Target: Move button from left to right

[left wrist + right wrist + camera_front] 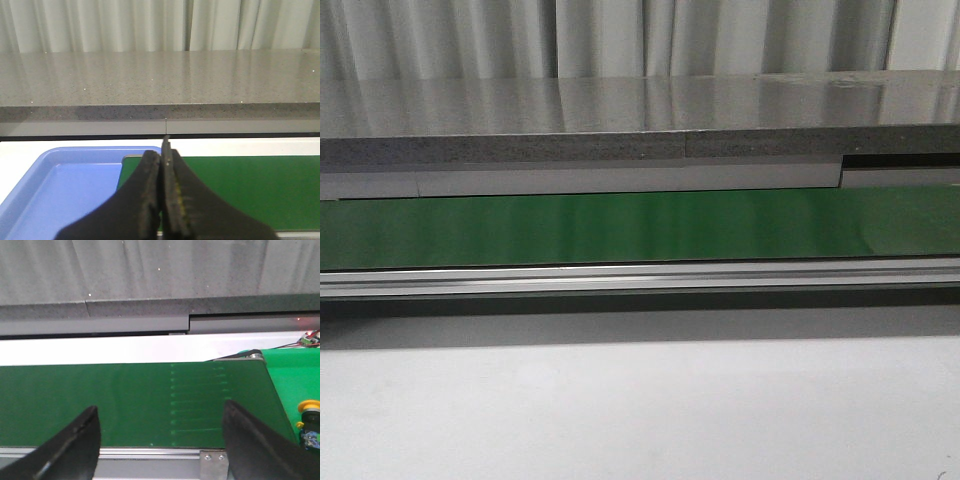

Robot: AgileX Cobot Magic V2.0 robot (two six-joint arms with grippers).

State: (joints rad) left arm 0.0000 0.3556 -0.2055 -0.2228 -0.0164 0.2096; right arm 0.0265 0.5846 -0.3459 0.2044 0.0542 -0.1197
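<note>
The button [308, 415], with a yellow round cap on a black body with small blue and green marks, shows only in the right wrist view. It stands on a bright green surface just past the end of the green belt [135, 402]. My right gripper [159, 427] is open and empty over the belt's near edge, the button beside its outer finger. My left gripper [162, 162] is shut with nothing between its pads, above the blue tray [60, 185] and the other end of the belt [240, 190]. Neither gripper shows in the front view.
A green conveyor belt [640, 225] with an aluminium rail [640, 278] runs across the front view. A grey stone counter [640, 115] and curtains stand behind it. White tabletop [640, 410] lies in front. Wires [310, 337] show near the belt's right end.
</note>
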